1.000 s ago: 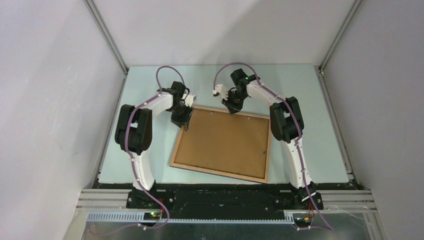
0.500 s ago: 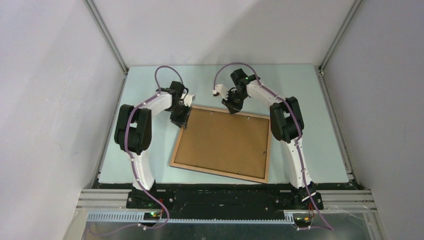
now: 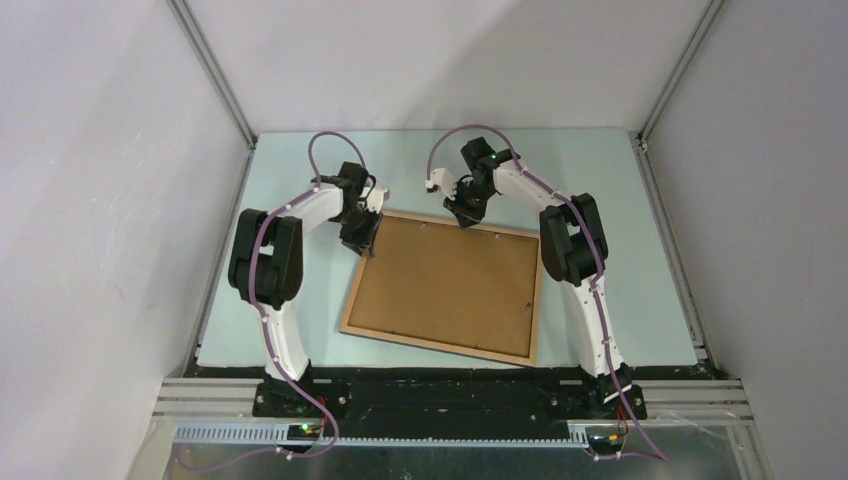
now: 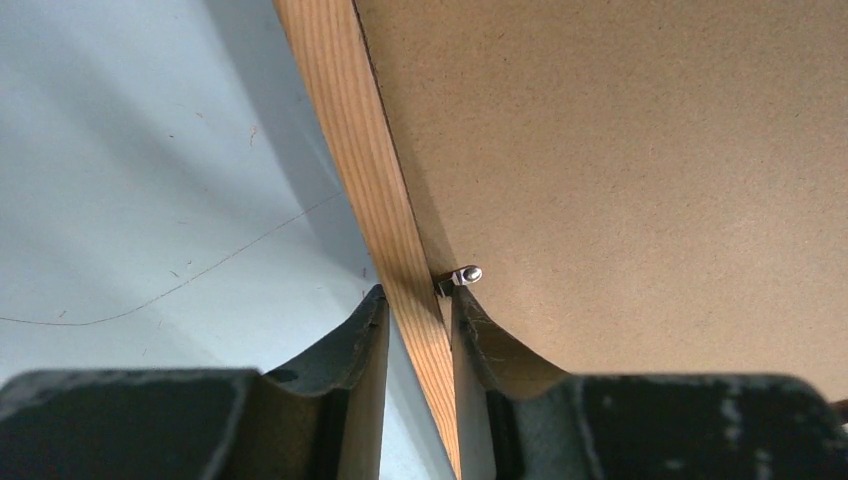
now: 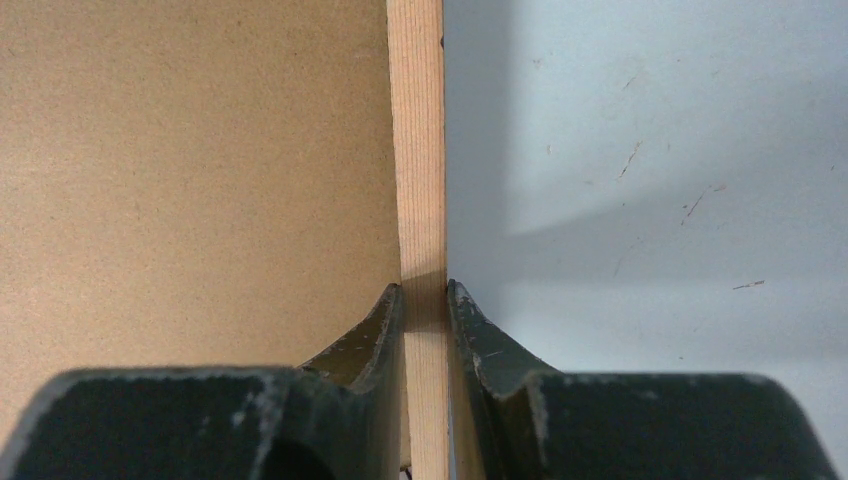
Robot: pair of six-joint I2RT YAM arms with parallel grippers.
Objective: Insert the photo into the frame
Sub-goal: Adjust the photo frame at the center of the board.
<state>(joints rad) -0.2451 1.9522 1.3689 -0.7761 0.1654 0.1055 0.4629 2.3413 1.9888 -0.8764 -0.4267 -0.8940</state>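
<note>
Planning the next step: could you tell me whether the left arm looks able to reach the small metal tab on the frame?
Probably yes: the metal tab lies uncovered right beside the left claw.

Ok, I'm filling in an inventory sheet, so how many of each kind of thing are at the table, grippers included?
frame: 1
backing board: 1
grippers: 2 (left gripper, right gripper)
Total: 4
</note>
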